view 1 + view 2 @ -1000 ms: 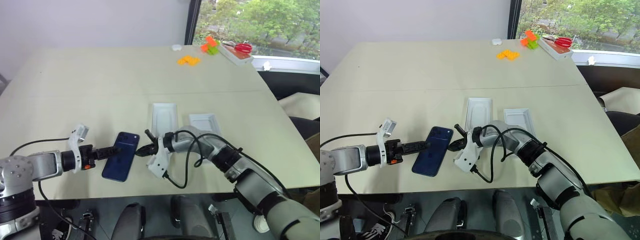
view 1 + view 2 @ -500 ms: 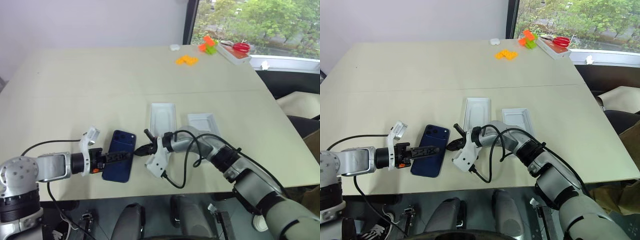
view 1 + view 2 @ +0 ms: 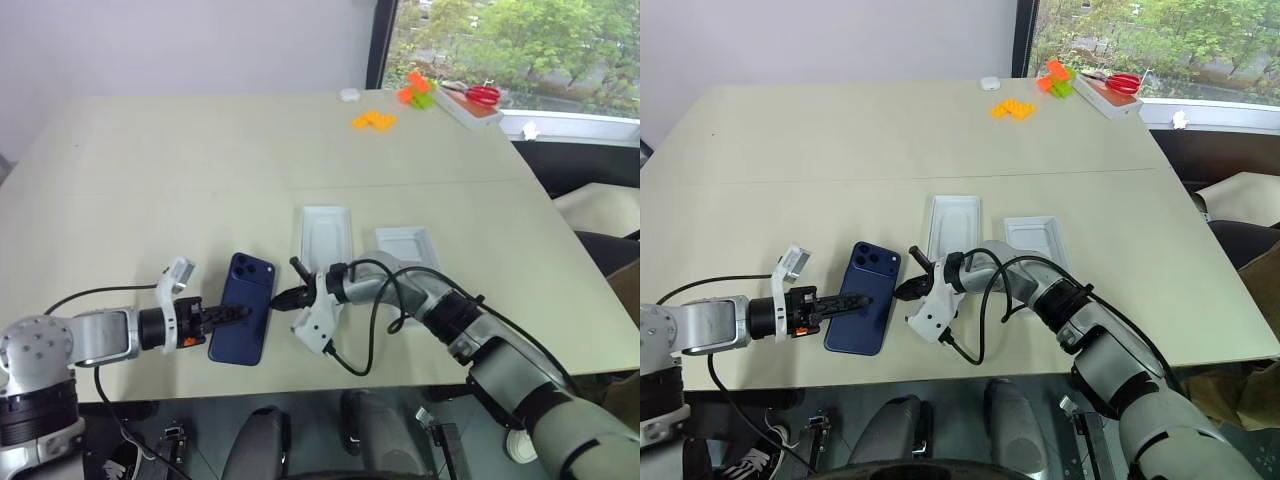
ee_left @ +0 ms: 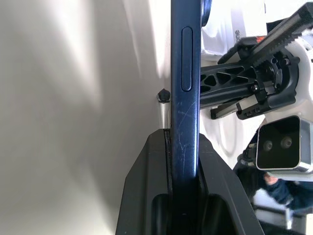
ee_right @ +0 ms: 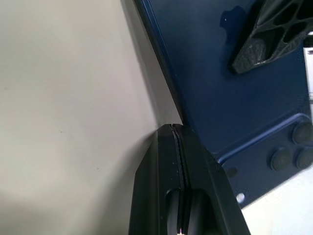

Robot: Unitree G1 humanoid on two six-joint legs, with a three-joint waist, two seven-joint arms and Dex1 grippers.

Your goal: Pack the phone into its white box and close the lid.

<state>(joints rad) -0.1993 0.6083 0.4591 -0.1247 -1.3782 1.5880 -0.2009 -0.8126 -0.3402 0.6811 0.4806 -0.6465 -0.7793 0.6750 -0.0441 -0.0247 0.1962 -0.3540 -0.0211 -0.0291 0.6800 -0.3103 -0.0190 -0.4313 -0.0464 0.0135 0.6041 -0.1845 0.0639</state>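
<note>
Left claw (image 4: 185,161) pinches the phone (image 3: 243,321) by its edge, right claw (image 3: 283,299) shut empty beside it; next, carry it to the white box (image 3: 328,233).

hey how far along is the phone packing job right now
Nothing is packed yet. In hand: the left gripper is shut on the phone, pinching its edge, while the shut right gripper sits at its other side. Left: set the phone into the white box, which lies empty on the table, then close the lid.
</note>
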